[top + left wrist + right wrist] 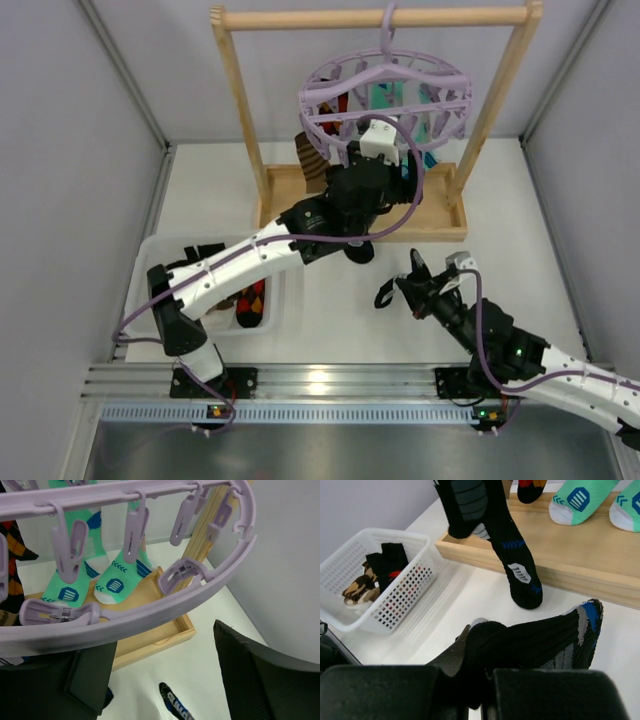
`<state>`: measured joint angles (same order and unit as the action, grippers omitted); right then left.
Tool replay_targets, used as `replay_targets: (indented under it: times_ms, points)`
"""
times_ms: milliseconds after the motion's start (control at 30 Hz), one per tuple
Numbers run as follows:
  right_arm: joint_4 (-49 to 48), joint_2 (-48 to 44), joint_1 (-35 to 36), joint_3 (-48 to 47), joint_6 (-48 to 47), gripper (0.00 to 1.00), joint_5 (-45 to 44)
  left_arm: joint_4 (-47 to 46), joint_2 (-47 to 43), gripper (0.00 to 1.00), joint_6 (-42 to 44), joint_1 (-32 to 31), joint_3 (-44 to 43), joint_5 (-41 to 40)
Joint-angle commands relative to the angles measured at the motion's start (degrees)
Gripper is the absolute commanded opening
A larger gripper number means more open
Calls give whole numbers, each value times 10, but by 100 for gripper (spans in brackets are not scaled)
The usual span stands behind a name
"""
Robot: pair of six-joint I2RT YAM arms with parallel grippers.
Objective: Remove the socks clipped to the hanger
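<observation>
While your right pincer [480, 677] clenched a black sock [535, 640] and left pincer [165, 675] gaped, mint-green socks [115, 582] hung clipped to the hanger [150, 615].

At back, hanger [150, 617] hung on wooden rack [300, 18] bar, socks [117, 582] clipped beneath, over rack's base tray. Front left, basket [400, 597] with more socks inside.

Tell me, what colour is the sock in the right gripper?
The sock is black with blue and grey toe marks, clearest in the right wrist view.
</observation>
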<state>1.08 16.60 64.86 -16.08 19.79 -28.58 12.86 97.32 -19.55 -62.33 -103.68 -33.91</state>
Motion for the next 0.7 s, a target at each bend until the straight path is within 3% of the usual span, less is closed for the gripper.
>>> replay_targets:
  times_ms: [0,167,300,467,667]
  points:
    - [40,6,13,-34,2,0,-14,-39,-68,84,-12,5,30,35]
    - [51,23,13,-56,-15,0,-4,-34,-150,98,-6,4,129,52]
    - [68,54,13,-91,-47,0,41,36,-216,98,-4,4,180,12]
    - [78,115,13,-162,-88,0,114,158,-288,98,-5,4,197,-97]
    - [30,269,13,-250,-114,0,271,276,-373,98,-15,5,182,-164]
